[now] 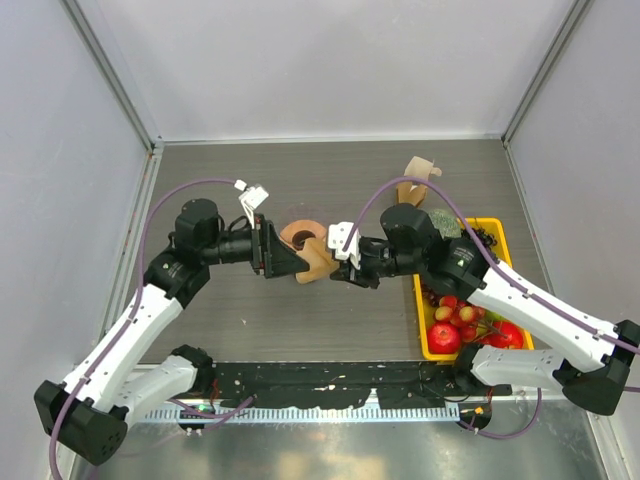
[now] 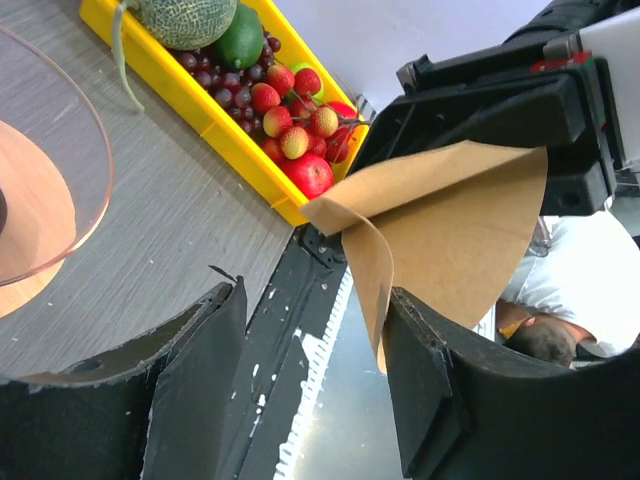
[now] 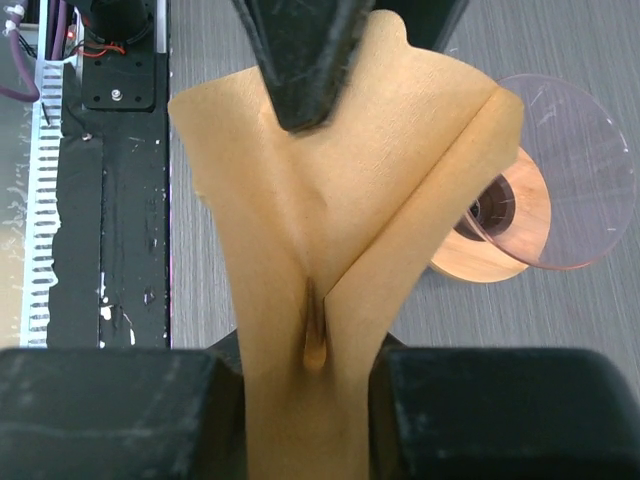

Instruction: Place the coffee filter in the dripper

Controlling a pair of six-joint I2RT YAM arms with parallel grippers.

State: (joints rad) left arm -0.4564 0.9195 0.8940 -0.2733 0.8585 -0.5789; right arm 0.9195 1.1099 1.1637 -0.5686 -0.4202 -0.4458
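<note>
The right pincer (image 3: 305,385) was clamped on the pointed end of the coffee filter (image 3: 340,190), holding it up between the two arms, just on the near side of the dripper (image 1: 303,235); the left pincer (image 2: 318,300) stood apart, its jaws straddling a curled flap of the filter's wide edge without pinching it. The step in hand looked like spreading the folded paper into a cone; it would go best if the left jaws took one layer only and drew it gently, since thin paper creases or tears; the point should then be aimed at the dripper's dark centre hole. The grey wood-grain worktop (image 1: 270,173) lay between pale walls (image 1: 60,150); a yellow fruit tray (image 1: 419,310) sat at the right, and what looked like a spare filter stood behind its left end.
</note>
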